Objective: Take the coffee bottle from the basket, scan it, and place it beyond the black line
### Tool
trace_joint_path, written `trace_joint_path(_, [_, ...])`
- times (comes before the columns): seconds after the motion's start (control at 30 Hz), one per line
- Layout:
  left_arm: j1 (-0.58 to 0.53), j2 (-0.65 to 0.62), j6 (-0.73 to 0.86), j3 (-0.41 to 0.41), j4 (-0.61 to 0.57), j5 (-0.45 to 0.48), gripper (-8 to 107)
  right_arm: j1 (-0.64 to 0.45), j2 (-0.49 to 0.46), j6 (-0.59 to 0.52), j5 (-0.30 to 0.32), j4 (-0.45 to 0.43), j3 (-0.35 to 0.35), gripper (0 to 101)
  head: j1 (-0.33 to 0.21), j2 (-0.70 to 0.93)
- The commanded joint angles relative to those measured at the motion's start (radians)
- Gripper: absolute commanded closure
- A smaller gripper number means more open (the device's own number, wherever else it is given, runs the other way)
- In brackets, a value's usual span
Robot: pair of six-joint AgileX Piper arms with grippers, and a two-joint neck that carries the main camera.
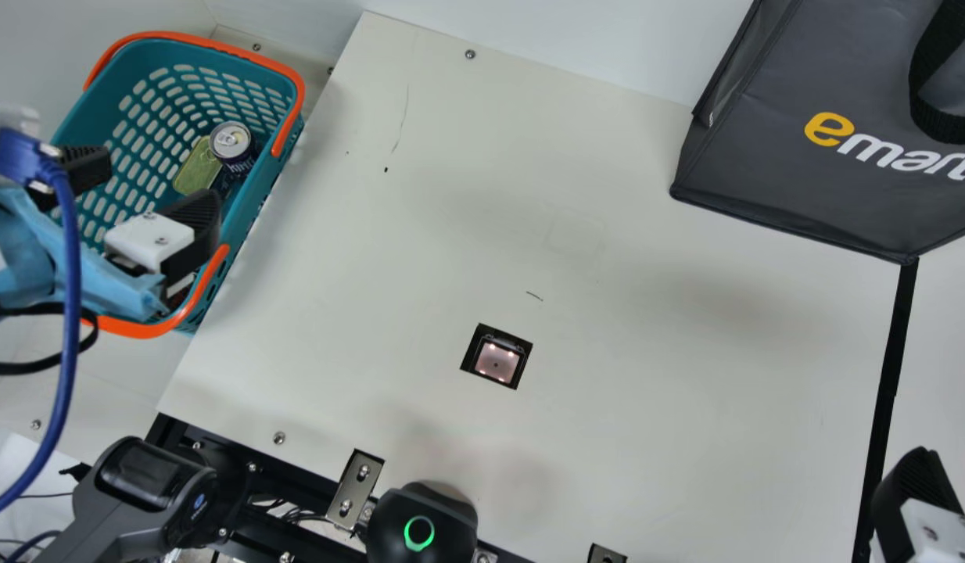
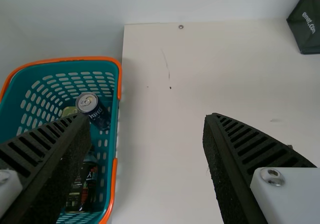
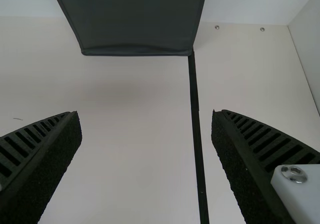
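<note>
Your left gripper point(image 1: 150, 188) hangs over the basket point(image 1: 252, 184), fingers apart; the coffee bottle point(image 2: 82, 186) lies inside, by the edge nearest the tabletop point(image 1: 647, 407). Descend off-centre and you could snag that edge or nudge the can point(image 2: 95, 108).

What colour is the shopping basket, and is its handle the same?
The basket is teal, its handle bright orange; the main view shows both best.

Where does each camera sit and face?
Main view: neck, looking down at the table; left gripper and part of the right gripper show.
Left wrist view: left wrist, facing the basket and table past its two fingers.
Right wrist view: right wrist, facing the black line and bag past its fingers.
Main and left wrist views share the can.
</note>
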Motion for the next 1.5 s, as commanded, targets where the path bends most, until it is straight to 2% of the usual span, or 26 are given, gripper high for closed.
trace_joint_path(0.0, [0.002,0.001,-0.003,0.006,0.004,-0.001,9,0.0,0.0,0.0,0.0,0.0,0.0,10,-0.017,0.002])
trace_joint_path(0.37, [0.061,0.035,-0.031,0.035,0.019,-0.014,9,0.0,0.0,0.0,0.0,0.0,0.0,10,-0.017,0.002])
trace_joint_path(0.67, [0.167,0.078,-0.013,0.082,0.013,-0.084,9,0.0,0.0,0.0,0.0,0.0,0.0,10,-0.017,0.002])
trace_joint_path(1.2, [0.398,0.152,0.119,0.184,-0.04,-0.207,9,0.0,0.0,0.0,0.0,0.0,0.0,10,-0.017,0.002])
trace_joint_path(1.47, [0.515,0.205,0.233,0.223,-0.108,-0.268,9,0.0,0.0,0.0,0.0,0.0,0.0,10,-0.017,0.002])
